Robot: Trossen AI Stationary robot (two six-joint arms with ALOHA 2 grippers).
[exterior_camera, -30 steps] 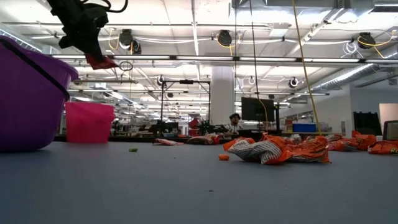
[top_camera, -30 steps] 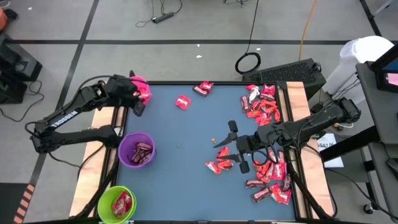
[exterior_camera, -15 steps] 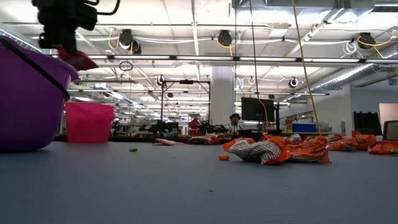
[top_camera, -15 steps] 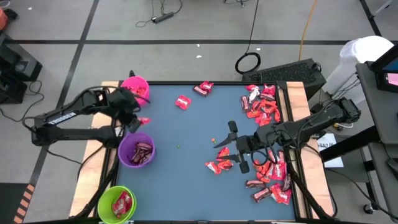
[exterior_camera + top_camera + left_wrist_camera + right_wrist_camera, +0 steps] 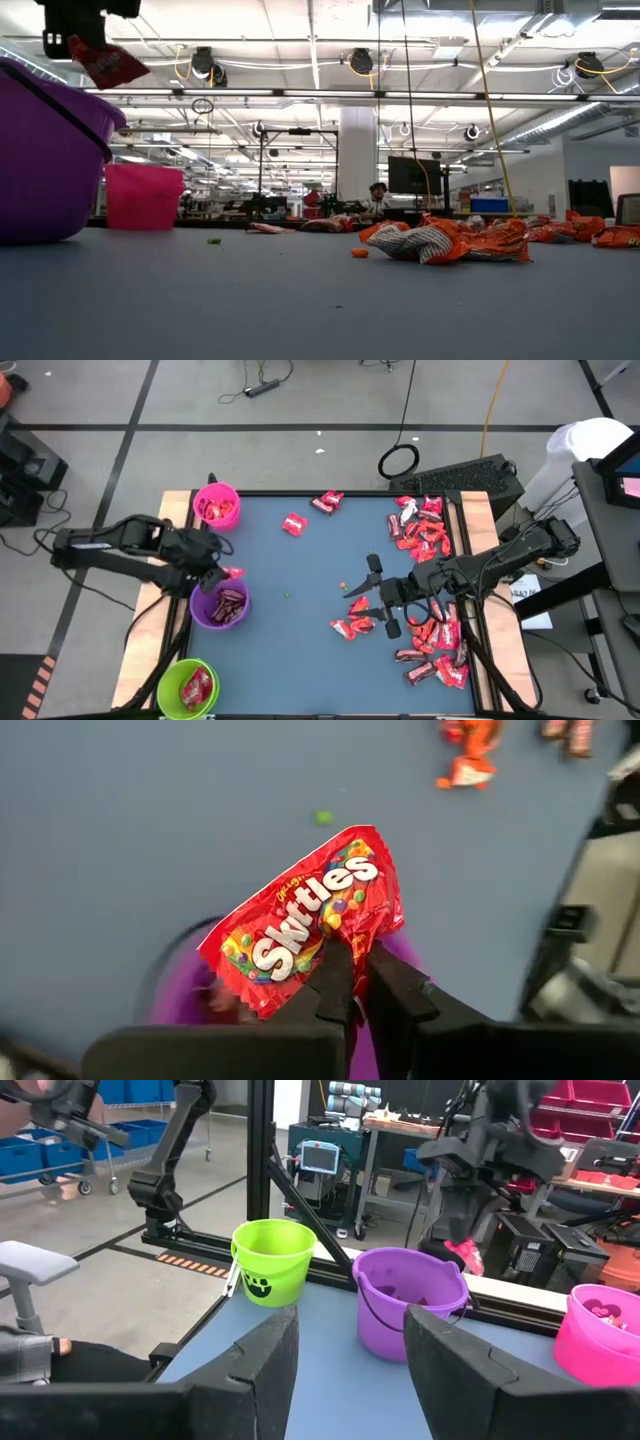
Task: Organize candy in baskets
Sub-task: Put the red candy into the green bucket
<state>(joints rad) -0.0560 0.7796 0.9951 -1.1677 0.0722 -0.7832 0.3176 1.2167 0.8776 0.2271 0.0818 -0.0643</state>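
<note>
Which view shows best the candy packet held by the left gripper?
The left wrist view: the red packet is large in the middle of the frame, pinched by the left gripper above the purple basket. High view shows only a red speck; low view, one corner; right wrist, a distant scrap.

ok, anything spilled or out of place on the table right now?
Small things only: loose specks on the blue table, one orange and one green, look like spilled sweets. The red Skittles pack in the shut left gripper hangs over the purple basket, which shows only dark brown pieces.
</note>
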